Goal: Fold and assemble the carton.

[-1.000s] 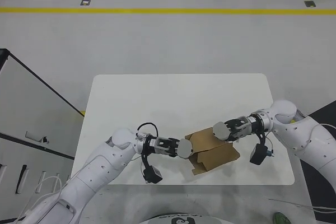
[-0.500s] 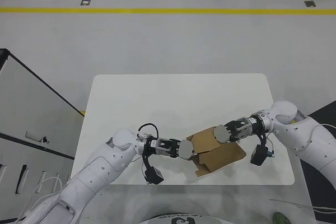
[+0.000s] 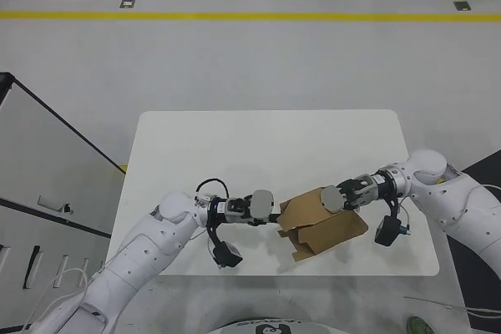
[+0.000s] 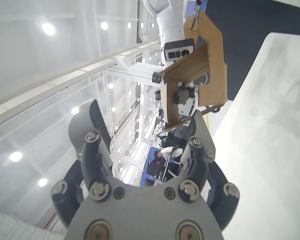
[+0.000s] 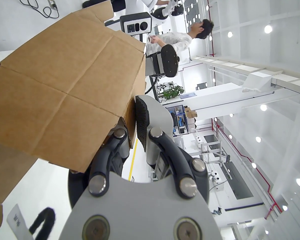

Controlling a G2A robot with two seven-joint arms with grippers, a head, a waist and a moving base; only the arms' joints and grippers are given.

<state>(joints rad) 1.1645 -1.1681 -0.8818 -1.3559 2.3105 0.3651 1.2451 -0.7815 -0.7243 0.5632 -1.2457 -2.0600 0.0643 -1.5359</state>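
White table [image 3: 234, 142]: a rounded rectangular top that carries the work. Both arms reach over its near half.

Carton [image 3: 317, 224]: plain brown cardboard, partly opened, with its walls forming a loose, skewed tube and its end flaps unfolded. It sits over the near right part of the table, between the two grippers. Whether its lower edge rests on the tabletop cannot be told.

Right gripper [image 3: 334, 199]: clamped on the carton's upper wall at the side nearer the right arm. In the right wrist view the ribbed pad [image 5: 141, 118] of one finger presses against the cardboard edge, while the opposite finger lies behind the panel (hidden by the cardboard).

Left gripper [image 3: 267, 206]: at the carton's other end, just beside its open mouth, with the jaws spread wide and nothing between them. In the left wrist view one of its fingers [image 4: 200, 131] lies right at the edge of a projecting flap; contact cannot be confirmed. The other finger stands well apart from the cardboard.
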